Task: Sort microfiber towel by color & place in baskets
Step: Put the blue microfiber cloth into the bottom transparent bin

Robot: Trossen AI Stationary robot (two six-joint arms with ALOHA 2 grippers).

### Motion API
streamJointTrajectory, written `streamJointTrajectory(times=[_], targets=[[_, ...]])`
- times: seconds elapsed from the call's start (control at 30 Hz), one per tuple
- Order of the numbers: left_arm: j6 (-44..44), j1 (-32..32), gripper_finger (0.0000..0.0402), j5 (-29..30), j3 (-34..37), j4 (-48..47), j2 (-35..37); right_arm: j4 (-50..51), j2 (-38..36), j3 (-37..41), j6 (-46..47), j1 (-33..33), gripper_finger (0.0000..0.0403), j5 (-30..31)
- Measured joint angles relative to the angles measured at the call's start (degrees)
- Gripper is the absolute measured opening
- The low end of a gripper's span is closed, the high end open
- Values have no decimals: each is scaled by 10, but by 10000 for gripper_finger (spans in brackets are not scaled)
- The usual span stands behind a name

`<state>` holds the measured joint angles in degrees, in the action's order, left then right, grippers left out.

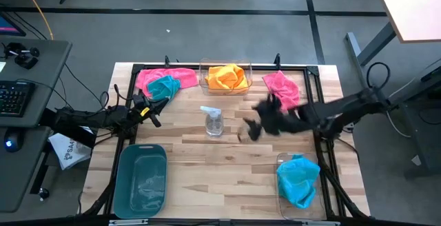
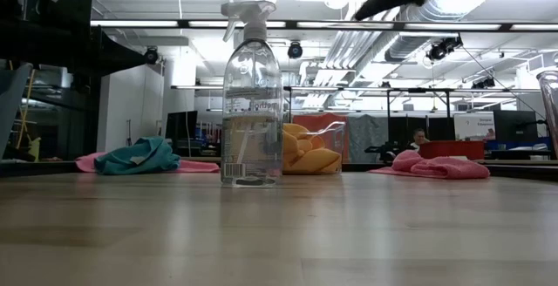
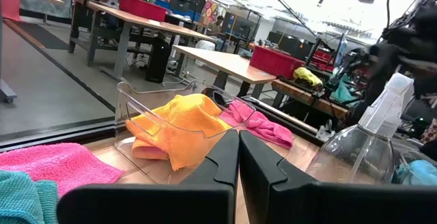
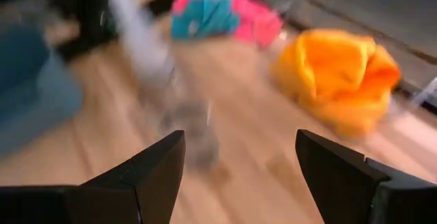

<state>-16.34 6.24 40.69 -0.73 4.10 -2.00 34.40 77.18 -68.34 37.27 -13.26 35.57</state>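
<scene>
Hovering above the table beside the spray bottle (image 1: 213,122), on the side toward the blue-filled tub, the right gripper (image 1: 256,125) is seen with its fingers spread wide and nothing between them. The step in hand is judged to be a reach for a loose towel. For a clean pick, one cloth should be approached from directly above, the bottle should be given clearance, and the fingers should be closed on a raised fold rather than on a flat edge, so that only one layer is lifted. The left gripper (image 1: 153,112) waits just beside the teal towel (image 1: 163,87), fingers pressed together and holding nothing. That teal towel is lying crumpled on top of a pink towel (image 1: 153,78), beyond the bottle and toward the left arm; separation of the two would be required. A second pink towel (image 1: 282,87) lies loose beyond the bottle toward the right arm. The orange towel (image 1: 227,77) is already held in a clear basket (image 1: 204,66) directly behind the bottle. A blue towel (image 1: 299,178) fills the other clear basket (image 1: 281,159). The teal basket (image 1: 142,179) holds no towel.
</scene>
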Motion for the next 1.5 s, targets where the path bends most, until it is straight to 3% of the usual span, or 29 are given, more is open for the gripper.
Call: streamJointTrajectory(times=[0.3, 0.47, 0.57, 0.67, 0.83, 0.93, 1.0, 1.13, 1.2, 1.3, 1.5], targets=[[-43, 0, 0, -1, 0, 14, 0, -268, 17, 0, -47, 198, 275, -184], [-152, -1, 0, -12, 0, 148, 0, -315, 16, 0, -28, 251, 275, -229], [-150, -20, 1, -26, -13, 225, -24, -306, 15, 0, -26, 268, 275, -238], [-147, -51, 14, -33, -78, 158, -74, -296, 15, 0, -44, 281, 275, -242], [-149, -147, 71, -51, -250, -120, -212, -295, 15, 0, -78, 312, 275, -267], [-122, -235, 109, -124, -343, -256, -300, -294, 15, 0, -93, 332, 275, -291], [-102, -301, 129, -192, -387, -299, -367, -294, 15, 0, -103, 344, 275, -314], [-93, -418, 155, -316, -441, -407, -492, -281, 15, 0, -117, 361, 275, -361], [-108, -452, 163, -346, -458, -463, -546, -266, 15, 0, -121, 366, 275, -380], [-119, -473, 168, -350, -461, -506, -600, -232, 15, 0, -123, 369, 275, -391], [-116, -476, 169, -296, -461, -451, -671, -178, 15, 0, -123, 369, 275, -392]])
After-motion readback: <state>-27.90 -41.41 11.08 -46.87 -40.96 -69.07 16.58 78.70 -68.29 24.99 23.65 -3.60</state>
